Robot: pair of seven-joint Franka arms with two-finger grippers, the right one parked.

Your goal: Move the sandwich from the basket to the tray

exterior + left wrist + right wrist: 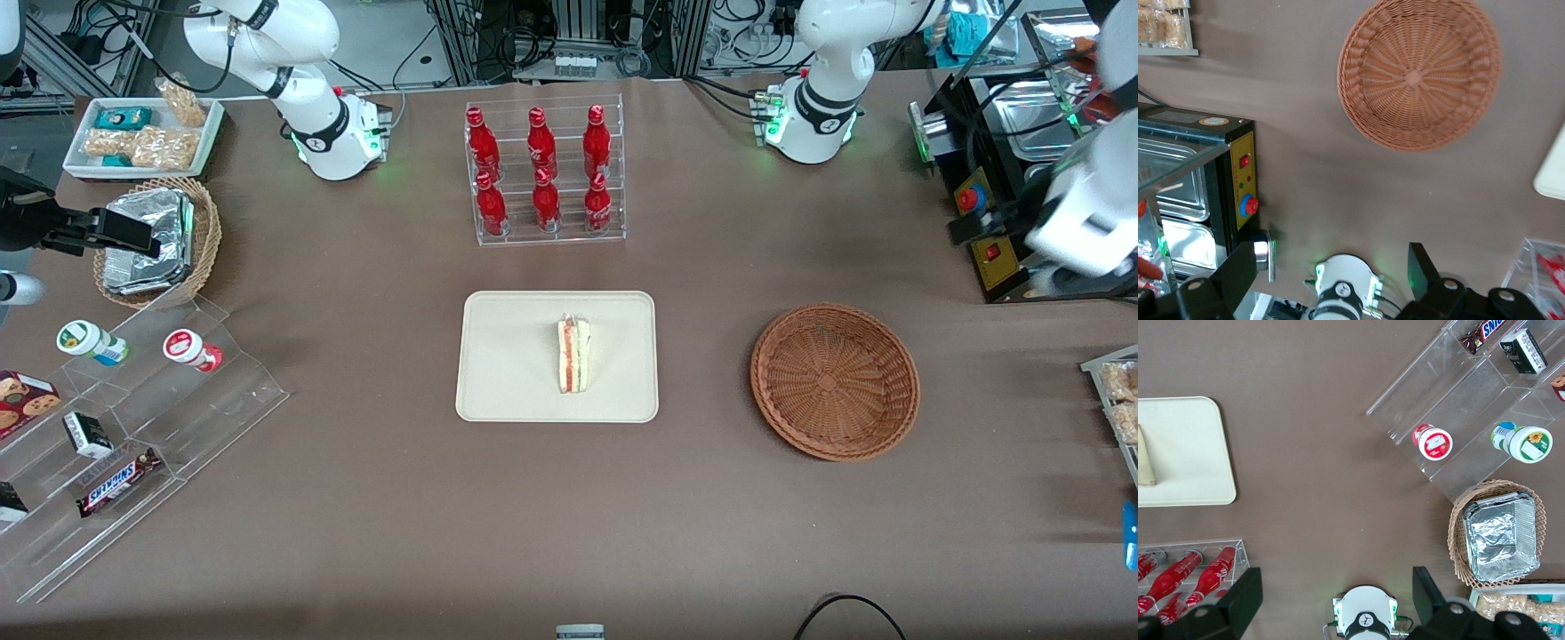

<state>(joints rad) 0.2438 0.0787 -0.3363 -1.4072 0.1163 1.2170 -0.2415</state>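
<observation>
The sandwich (573, 356), a white wedge with red, orange and green layers, lies on the cream-beige tray (507, 356) in the middle of the table. The reddish-brown wicker basket (834, 380) stands empty beside the tray, toward the working arm's end. My gripper (967, 228) is raised high at that end, over the black control box, well apart from the basket and the tray. In the left wrist view the gripper (1331, 273) is open with nothing between its fingers; the basket (1419, 73) and a corner of the tray (1553, 173) show below it.
A clear rack of red bottles (544, 169) stands farther from the front camera than the tray. A black box with a red button (989, 251) and steel pans sits under my gripper. A tan basket of foil packets (156, 240) and a stepped acrylic shelf (133, 427) lie toward the parked arm's end.
</observation>
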